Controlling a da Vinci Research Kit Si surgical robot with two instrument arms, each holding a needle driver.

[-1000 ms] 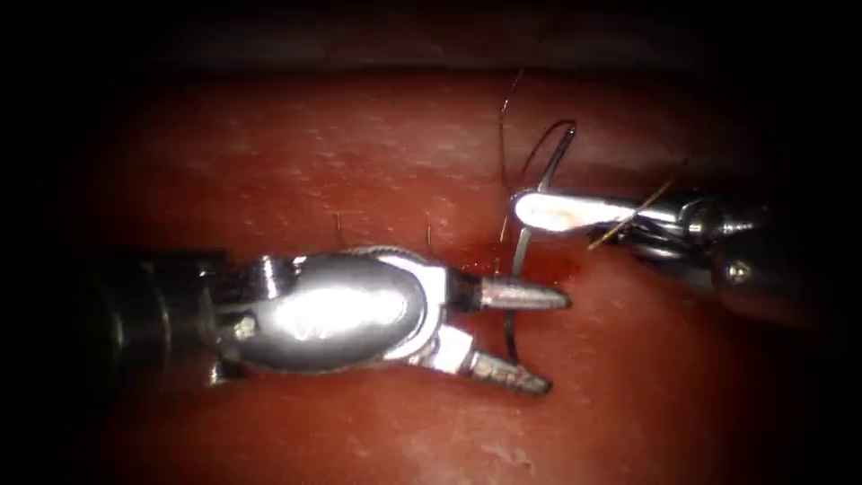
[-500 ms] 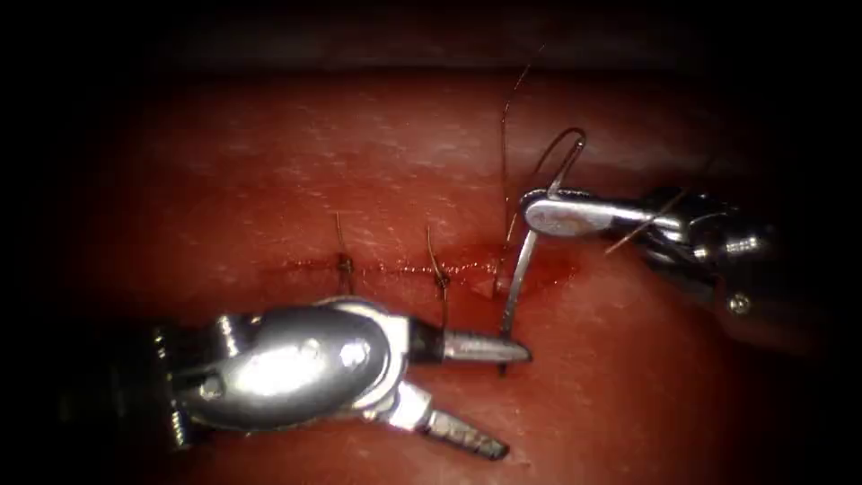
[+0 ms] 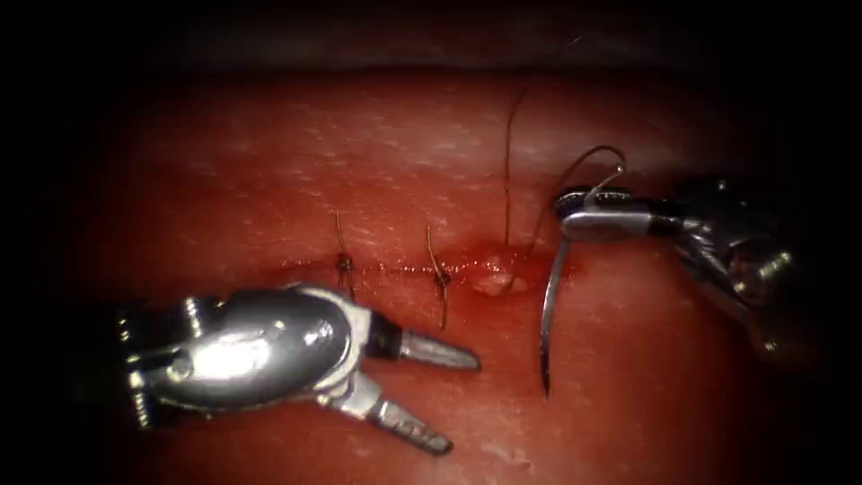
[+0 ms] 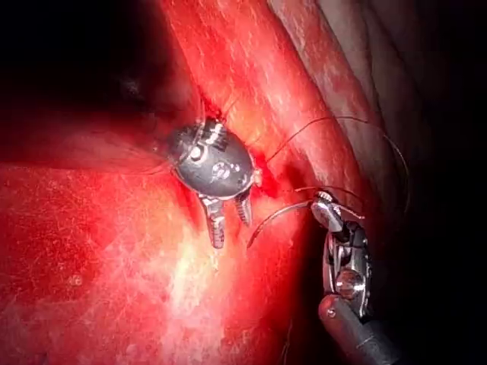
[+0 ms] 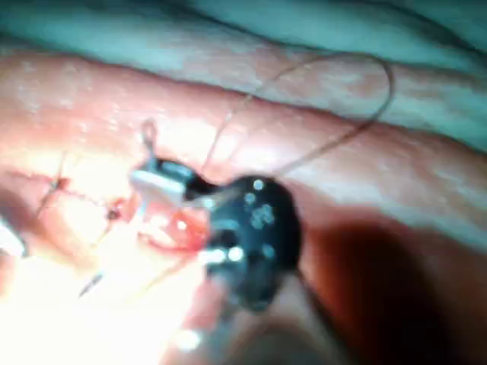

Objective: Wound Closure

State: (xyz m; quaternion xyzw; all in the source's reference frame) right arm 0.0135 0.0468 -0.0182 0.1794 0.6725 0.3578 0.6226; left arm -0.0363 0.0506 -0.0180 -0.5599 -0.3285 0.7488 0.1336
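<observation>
The tissue (image 3: 269, 162) has a level cut (image 3: 395, 267) with two tied stitches (image 3: 344, 262) (image 3: 440, 278). My right tool (image 3: 570, 214) is shut on the curved needle (image 3: 549, 305) near its tail. The needle hangs free above the tissue just off the cut's right end, with its point down. Thread (image 3: 505, 171) runs from the tail in a loop and goes into the tissue at the cut's right end. My left tool (image 3: 461, 402) lies below the cut with its jaws open and empty, left of the needle's point. The left wrist view has the left tool (image 4: 230, 220), the needle (image 4: 272, 217) and the right tool (image 4: 329, 213). The right wrist view has the right tool (image 5: 160, 182) and the thread (image 5: 342, 91).
Red fluid (image 3: 494, 280) pools at the cut's right end around a pale spot. Cut ends of thread (image 3: 338, 229) stand up from the stitches. The tissue's far edge (image 3: 431, 67) runs across the back.
My left tool has drawn back down and to the left, away from the needle, jaws still open. My right tool has carried the needle to the right, its point now hanging free.
</observation>
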